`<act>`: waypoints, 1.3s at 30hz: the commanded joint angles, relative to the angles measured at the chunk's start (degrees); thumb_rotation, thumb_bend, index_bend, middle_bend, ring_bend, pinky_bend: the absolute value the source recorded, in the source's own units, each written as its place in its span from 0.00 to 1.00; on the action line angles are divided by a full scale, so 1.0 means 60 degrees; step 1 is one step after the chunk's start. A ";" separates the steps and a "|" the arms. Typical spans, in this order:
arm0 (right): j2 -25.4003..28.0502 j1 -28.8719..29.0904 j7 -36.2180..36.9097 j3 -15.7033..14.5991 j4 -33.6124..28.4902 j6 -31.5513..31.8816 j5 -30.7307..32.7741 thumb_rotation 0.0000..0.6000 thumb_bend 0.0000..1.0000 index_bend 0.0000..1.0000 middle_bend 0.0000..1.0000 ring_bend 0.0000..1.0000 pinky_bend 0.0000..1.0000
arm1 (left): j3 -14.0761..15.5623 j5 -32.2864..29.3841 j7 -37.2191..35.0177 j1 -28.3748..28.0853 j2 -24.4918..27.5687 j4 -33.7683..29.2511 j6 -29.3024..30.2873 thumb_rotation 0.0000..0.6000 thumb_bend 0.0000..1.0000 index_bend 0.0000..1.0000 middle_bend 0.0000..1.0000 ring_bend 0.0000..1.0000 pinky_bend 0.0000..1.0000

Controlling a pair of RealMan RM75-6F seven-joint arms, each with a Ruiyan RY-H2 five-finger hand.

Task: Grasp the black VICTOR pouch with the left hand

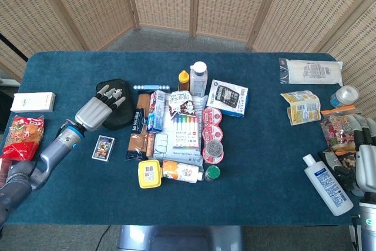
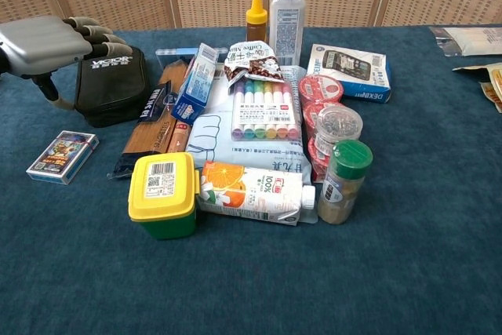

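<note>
The left robot hand (image 1: 97, 108) hovers over the pouch (image 2: 114, 88), fingers apart and holding nothing. The pouch lies flat on the tabletop (image 1: 264, 163), just beside the pasta pack (image 1: 138, 127).

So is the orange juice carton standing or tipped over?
Tipped over. The juice carton lies on its side, cap pointing toward the green-lidded jar.
</note>
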 commanded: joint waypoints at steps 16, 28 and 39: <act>-0.0105 -0.0018 -0.0049 0.0001 0.0016 -0.0010 -0.0047 0.86 0.28 0.00 0.00 0.00 0.00 | -0.0030 -0.0295 -0.1476 -0.0089 0.0440 -0.1363 -0.0040 1.00 0.00 0.00 0.00 0.00 0.00; -0.0174 0.0046 -0.0072 0.0040 0.0054 -0.0136 0.0033 0.88 0.28 0.00 0.00 0.00 0.00 | -0.0134 -0.0940 -0.1385 -0.0115 0.1135 -0.2201 -0.1093 1.00 0.00 0.00 0.00 0.00 0.00; -0.0087 -0.0142 -0.0124 0.0025 -0.0120 0.0106 0.0077 0.89 0.28 0.00 0.00 0.00 0.00 | -0.0423 -0.1405 -0.2239 -0.0760 0.1031 -0.2191 -0.2489 1.00 0.00 0.00 0.00 0.00 0.00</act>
